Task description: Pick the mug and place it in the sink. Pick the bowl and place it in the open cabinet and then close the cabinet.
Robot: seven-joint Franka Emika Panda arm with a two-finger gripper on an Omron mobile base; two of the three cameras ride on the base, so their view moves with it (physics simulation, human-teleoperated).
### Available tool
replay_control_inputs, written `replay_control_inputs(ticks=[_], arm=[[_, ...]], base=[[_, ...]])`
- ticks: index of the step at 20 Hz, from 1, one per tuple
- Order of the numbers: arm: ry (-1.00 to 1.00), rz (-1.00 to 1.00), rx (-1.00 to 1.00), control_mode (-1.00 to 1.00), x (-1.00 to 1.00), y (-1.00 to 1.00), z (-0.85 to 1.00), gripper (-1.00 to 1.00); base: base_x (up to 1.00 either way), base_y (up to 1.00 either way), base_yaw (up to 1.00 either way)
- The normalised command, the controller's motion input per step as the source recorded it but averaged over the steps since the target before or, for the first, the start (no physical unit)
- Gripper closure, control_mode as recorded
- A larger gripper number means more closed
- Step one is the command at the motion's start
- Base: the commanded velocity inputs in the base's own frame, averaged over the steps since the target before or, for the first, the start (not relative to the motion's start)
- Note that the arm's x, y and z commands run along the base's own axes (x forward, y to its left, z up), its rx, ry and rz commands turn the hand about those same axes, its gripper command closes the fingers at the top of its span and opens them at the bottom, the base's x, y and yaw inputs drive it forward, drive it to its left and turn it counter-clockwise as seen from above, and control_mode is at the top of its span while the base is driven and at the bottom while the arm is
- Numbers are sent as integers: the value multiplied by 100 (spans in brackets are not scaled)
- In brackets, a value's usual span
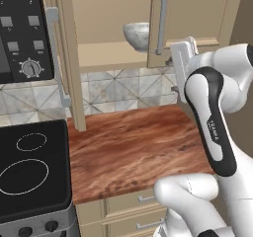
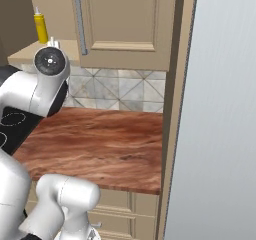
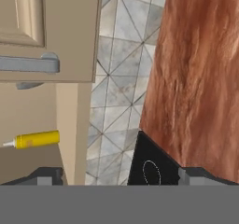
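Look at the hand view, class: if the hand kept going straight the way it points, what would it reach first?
Probably the tiled backsplash, which sits centre of the hand view between the cabinet door and the wooden counter. The hand is open and holds nothing. Depth is unclear, so the door edge could come first.

Inner cabinet shelf (image 1: 106, 53) carrying stone-like bowl (image 1: 137, 35), yellow bottle (image 3: 36, 139)

bowl (image 1: 135, 34): mottled grey-white, stone-like, slight sheen
cabinet (image 1: 192, 19): beige wood, matt; handle brushed silver metal
counter (image 1: 133, 147): reddish wood grain, smooth
backsplash (image 1: 118, 90): grey tile, marbled
stove (image 1: 29, 169): black, matt
bottle (image 2: 41, 28): yellow plastic
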Motion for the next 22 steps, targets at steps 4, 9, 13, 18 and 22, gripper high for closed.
replay_control_inputs(ticks=[4, 9, 13, 18, 22], arm=[[1, 0, 3, -100, -43, -29, 1, -100], [0, 0, 0, -100, -29, -2, 0, -100], [0, 0, 0, -100, -33, 0, 0, -100], [0, 0, 0, -100, -52, 2, 0, -100], [0, 0, 0, -100, -41, 28, 0, -100]], base=[[0, 0, 0], [0, 0, 0], [0, 0, 0], [0, 0, 0], [0, 0, 0]])
